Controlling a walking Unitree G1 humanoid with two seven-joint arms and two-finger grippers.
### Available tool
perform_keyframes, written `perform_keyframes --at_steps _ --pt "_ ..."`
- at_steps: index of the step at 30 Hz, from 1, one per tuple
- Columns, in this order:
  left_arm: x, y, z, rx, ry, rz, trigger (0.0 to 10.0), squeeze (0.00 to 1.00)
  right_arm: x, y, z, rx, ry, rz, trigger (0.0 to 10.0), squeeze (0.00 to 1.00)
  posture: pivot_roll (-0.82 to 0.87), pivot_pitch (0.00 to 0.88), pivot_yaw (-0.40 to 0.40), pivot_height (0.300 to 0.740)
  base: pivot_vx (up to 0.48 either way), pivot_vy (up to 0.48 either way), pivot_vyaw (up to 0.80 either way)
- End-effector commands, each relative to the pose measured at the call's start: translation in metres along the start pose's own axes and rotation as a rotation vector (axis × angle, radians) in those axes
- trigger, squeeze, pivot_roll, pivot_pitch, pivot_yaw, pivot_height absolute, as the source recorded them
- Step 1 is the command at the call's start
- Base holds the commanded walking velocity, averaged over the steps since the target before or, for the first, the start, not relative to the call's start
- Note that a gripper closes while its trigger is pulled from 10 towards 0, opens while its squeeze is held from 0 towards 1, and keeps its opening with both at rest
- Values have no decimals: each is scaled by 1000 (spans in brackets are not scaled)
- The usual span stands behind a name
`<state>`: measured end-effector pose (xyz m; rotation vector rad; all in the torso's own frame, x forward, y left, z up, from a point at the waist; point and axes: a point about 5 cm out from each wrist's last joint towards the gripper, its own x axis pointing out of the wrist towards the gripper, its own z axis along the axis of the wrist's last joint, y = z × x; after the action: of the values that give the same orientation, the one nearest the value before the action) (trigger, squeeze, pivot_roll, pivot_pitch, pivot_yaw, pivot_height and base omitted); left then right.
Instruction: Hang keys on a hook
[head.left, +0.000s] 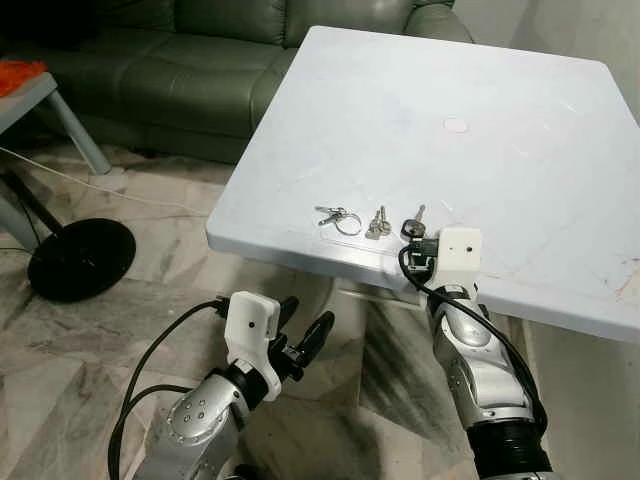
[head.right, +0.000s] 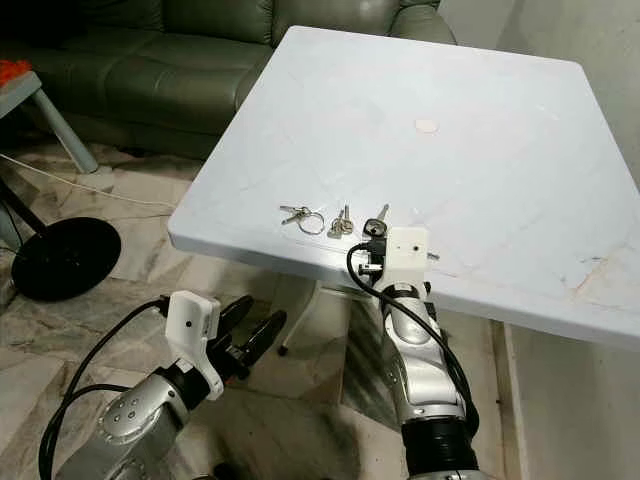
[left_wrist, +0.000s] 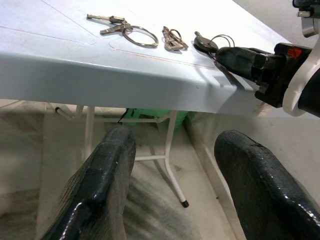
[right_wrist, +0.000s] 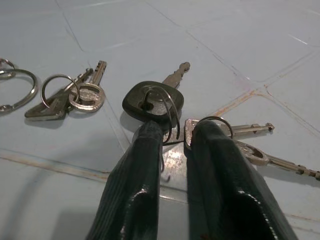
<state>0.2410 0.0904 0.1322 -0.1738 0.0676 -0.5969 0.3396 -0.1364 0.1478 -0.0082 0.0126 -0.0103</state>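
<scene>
**Right gripper at the black-headed key, table's near edge**

White square table (head.left: 520, 140) stands on a marbled floor (head.left: 150, 300), with a green sofa (head.left: 200, 60) behind it on the far left. Three sets of keys lie in a row near the table's near edge: a bunch on a large ring (head.left: 338, 217) at left, a small silver pair (head.left: 378, 224) in the middle, and a black-headed key (right_wrist: 153, 101) on its ring at right, with two more silver keys (right_wrist: 250, 145) just right of it.

Right gripper (right_wrist: 172, 135) reaches over the near edge. Its fingers stand a narrow gap apart, tips touching the black key head and ring; nothing is lifted or clamped.

Left gripper (head.left: 305, 340) is held out in front of the table's near edge, left of the right arm, fingers spread wide with nothing between them.

A black round stand base (head.left: 80, 258) sits on the floor at far left.
</scene>
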Motion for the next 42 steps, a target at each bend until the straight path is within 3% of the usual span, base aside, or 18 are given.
perform_keyframes --at_steps 1,19,29,30,31,32,36,38,42 --pt "-2 -1 1 -5 0 4 10000 0 -1 -2 0 0 -1 -7 0 0 99 247 -42 740 0 0 0" --pt "0 -2 -1 -13 -5 1 10000 0 -1 1 3 3 -24 -2 0 0 103 215 -48 740 0 0 0" --pt "9 0 2 -8 -27 -4 10000 0 8 6 14 149 -22 11 0 0 100 176 -51 740 0 0 0" --pt "10 0 2 -8 -31 -2 10000 0 8 7 16 134 -36 25 3333 0 99 172 -50 740 0 0 0" --pt "11 1 3 -9 -34 -1 10000 0 8 8 17 122 -46 33 5294 0 98 171 -50 740 0 0 0" --pt "13 1 4 -10 -40 -1 10000 0 8 10 17 120 -52 52 10000 0 96 164 -51 740 0 0 0" --pt "17 3 5 -5 -51 0 10000 0 9 10 19 146 -70 74 10000 0 92 154 -51 740 0 0 0" --pt "24 7 9 1 -74 9 10000 0 5 10 28 197 -155 127 10000 0 84 135 -51 740 0 0 0" --pt "33 14 15 -1 -106 36 10000 0 1 7 34 227 -223 176 10000 0 74 111 -53 740 0 0 0"
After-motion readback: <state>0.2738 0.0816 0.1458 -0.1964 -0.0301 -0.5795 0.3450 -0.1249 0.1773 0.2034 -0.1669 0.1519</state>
